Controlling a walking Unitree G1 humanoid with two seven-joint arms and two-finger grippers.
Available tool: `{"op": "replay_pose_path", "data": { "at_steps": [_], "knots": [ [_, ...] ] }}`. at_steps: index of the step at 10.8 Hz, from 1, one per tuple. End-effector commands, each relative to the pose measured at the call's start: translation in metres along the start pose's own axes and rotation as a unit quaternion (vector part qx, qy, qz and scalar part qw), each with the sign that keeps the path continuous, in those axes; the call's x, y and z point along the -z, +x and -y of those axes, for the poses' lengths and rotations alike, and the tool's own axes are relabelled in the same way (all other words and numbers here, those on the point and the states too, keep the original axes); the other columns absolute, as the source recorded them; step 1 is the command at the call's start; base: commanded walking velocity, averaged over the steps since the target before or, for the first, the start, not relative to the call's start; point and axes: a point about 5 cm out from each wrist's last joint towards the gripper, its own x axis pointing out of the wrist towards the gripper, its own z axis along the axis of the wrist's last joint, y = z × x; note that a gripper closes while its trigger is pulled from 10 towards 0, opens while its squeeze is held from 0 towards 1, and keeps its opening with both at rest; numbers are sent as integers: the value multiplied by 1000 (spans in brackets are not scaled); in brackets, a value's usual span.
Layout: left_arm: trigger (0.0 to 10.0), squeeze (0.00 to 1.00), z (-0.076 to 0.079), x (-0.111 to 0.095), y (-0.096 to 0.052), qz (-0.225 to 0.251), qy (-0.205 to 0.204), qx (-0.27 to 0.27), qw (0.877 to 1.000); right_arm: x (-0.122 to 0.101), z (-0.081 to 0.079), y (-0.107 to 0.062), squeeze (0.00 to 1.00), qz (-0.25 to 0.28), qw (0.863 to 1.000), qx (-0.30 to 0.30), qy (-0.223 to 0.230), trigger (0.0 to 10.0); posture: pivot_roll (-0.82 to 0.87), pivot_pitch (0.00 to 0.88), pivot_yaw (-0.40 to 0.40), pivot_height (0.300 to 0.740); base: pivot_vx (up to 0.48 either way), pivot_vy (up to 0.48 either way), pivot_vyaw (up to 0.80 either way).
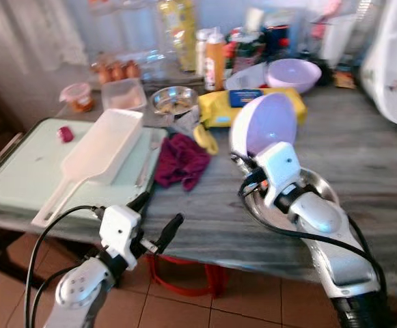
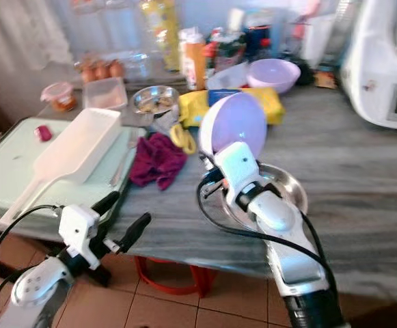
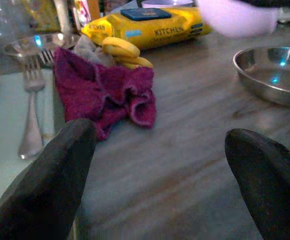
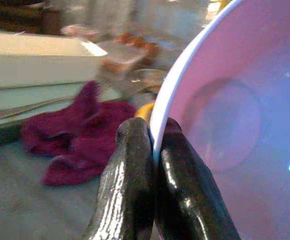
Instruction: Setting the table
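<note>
The grey bench [image 1: 382,157] carries everything here, its back edge crowded with bottles and containers, its near part mostly bare, which is likely why the setting is being done there. On its left lies a pale green tray [image 1: 20,171] bearing a long white plastic scoop [image 1: 96,154] and a fork [image 3: 31,112]. Just right of the tray sits a crumpled maroon cloth [image 1: 181,160], with a yellow kitchen-wipes pack [image 1: 215,109] behind it.

Toward the near right edge rests a shallow steel plate [image 2: 290,188], flat and ready to take something. Above it the right gripper [image 4: 152,150] holds a lilac bowl [image 1: 270,123] tipped up on edge, its hollow facing the robot (a rim pinch leaves it hanging that way). The fingers [image 4: 127,170] are clamped narrow on the bowl's rim, one inside and one outside, so the bowl rises straight from their tips, over the plate's far side. It looks bound for that plate.

A second lilac bowl [image 1: 292,74] stands at the back.

The left gripper [image 1: 156,229] hovers off the bench's near edge, fingers spread wide and empty, pointing toward the cloth.
</note>
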Motion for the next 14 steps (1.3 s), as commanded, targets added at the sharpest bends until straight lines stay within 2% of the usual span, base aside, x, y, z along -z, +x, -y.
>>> {"op": "replay_pose_path", "data": {
  "at_steps": [1, 3, 5, 7, 8, 12, 13, 14],
  "knots": [
    [10000, 0, 3, -6, -3, 4, -2, 19, 1000, -9, -5, 10, 0, 11, 998, -63, -18, 10000, 16, 116, 50, 740, 0, 0, 0],
    [10000, 0, 6, -11, -4, 6, -1, 15, 1000, -3, -17, 12, 0, 2, 987, -159, -21, 10000, 16, 118, 49, 740, 0, 0, 0],
    [10000, 0, 6, -13, -2, 7, -16, 5, 1000, 2, -25, 10, 0, -14, 980, -196, -27, 10000, 12, 115, 47, 740, 0, 0, 0],
    [10000, 0, 5, -13, -1, 5, -16, 6, 1000, 11, -21, 3, 0, -40, 979, -198, -30, 10000, 6, 114, 49, 740, 0, 0, 0],
    [10000, 0, 3, -10, -1, -3, -38, -12, 999, 16, -21, -1, 0, -58, 976, -209, -32, 10000, 2, 117, 53, 740, 0, 0, 0],
    [10000, 0, -4, -5, 4, -22, -48, -28, 998, 27, -27, -14, 0, -86, 967, -238, -19, 10000, -2, 118, 70, 740, 0, 0, 0],
    [10000, 0, -6, -2, 3, -26, -55, -35, 998, 27, -28, -15, 902, -88, 966, -241, -12, 10000, -3, 117, 71, 740, 0, 0, 0],
    [10000, 0, -6, -2, 3, -26, -56, -34, 997, 27, -28, -16, 1000, -87, 966, -241, -9, 10000, -2, 117, 72, 740, 0, 0, 0]
  ]
}}
